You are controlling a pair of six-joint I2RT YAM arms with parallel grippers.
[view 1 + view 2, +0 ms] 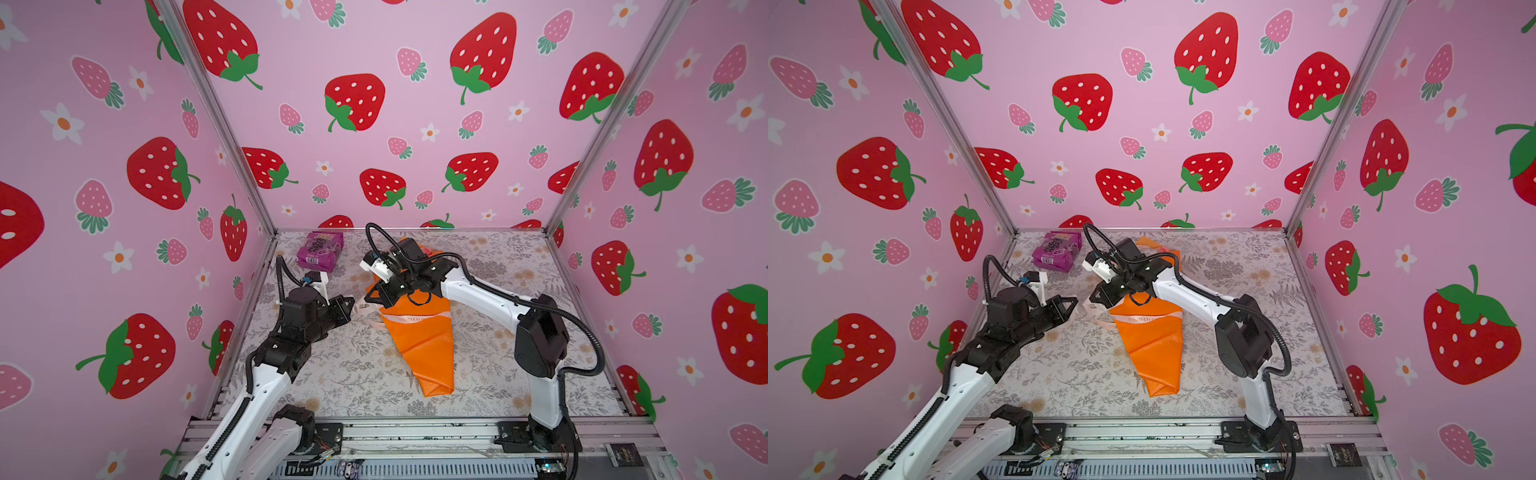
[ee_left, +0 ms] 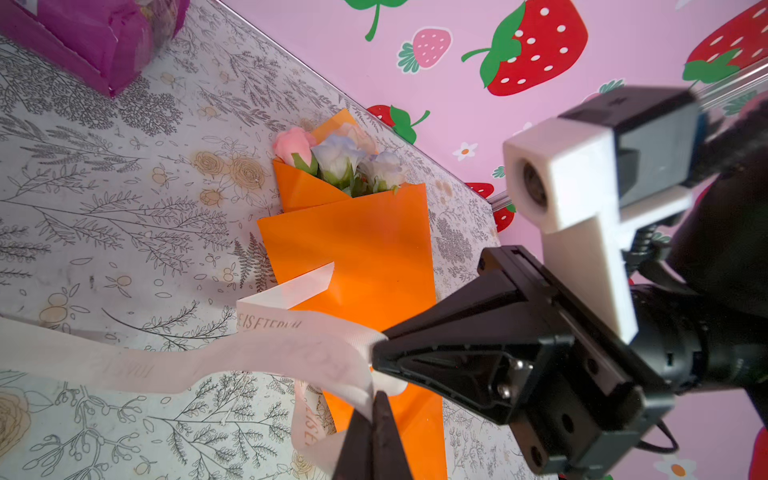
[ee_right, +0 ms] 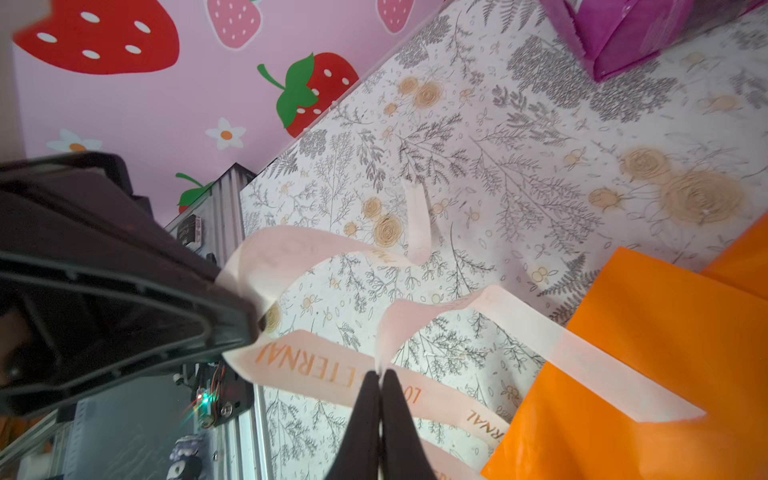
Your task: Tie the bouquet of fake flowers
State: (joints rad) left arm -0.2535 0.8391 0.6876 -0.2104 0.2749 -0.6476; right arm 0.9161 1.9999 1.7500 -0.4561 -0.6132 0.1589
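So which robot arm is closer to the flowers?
Right. The right arm stretches across right above the flowers. The left arm sits off to their left, pinching the ribbon.

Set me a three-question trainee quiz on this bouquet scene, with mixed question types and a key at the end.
1. True or false: the purple packet lies apart from the bouquet.
2. The left pincer is shut on: A) a stem, B) the ribbon, C) the packet.
3. Fill in: the flower heads point toward the ___.
Key: 1 true; 2 B; 3 back wall.
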